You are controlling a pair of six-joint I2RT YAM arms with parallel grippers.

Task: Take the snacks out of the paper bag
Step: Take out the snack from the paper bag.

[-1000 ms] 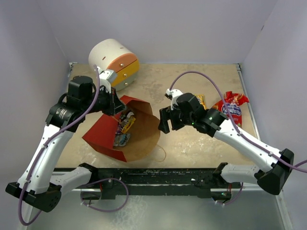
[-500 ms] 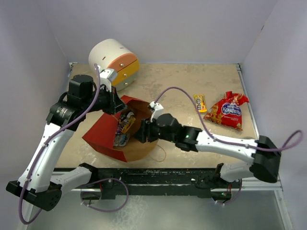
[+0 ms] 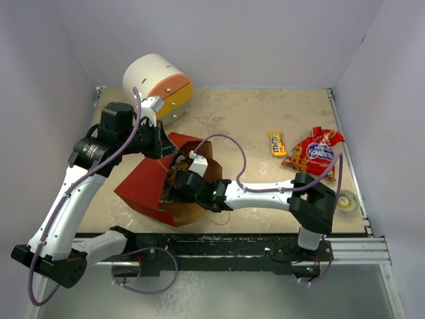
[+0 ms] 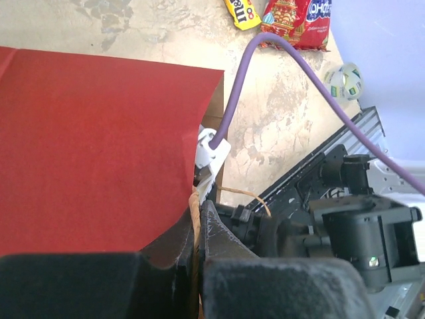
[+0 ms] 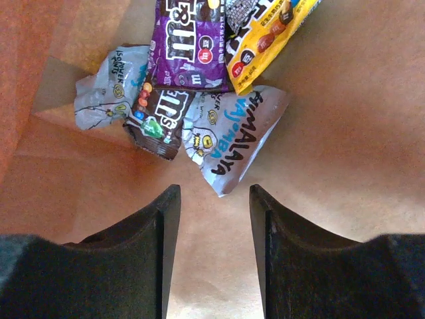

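Note:
The red paper bag point(image 3: 141, 188) lies on its side with its brown mouth facing right. My left gripper point(image 3: 163, 143) is shut on its twisted handle point(image 4: 194, 216) at the upper rim. My right gripper point(image 3: 175, 190) reaches inside the bag. In the right wrist view its jaws point(image 5: 214, 197) stand open and hold nothing. Just ahead of them lies a grey packet point(image 5: 236, 136), then a brown packet point(image 5: 156, 118), a purple one point(image 5: 189, 43) and a yellow one point(image 5: 267, 36). Out on the table lie a big red bag point(image 3: 317, 153) and a yellow-orange packet point(image 3: 277, 143).
A white drum-shaped drawer unit point(image 3: 158, 86) with orange and yellow fronts stands behind the bag at the back left. A small tape roll point(image 3: 346, 201) sits by the right rail. The bag's other handle point(image 3: 224, 214) loops onto the table near the front edge.
My right arm has swung left from the table's middle into the bag's mouth, and its jaws have narrowed. The left gripper has kept its hold on the handle.

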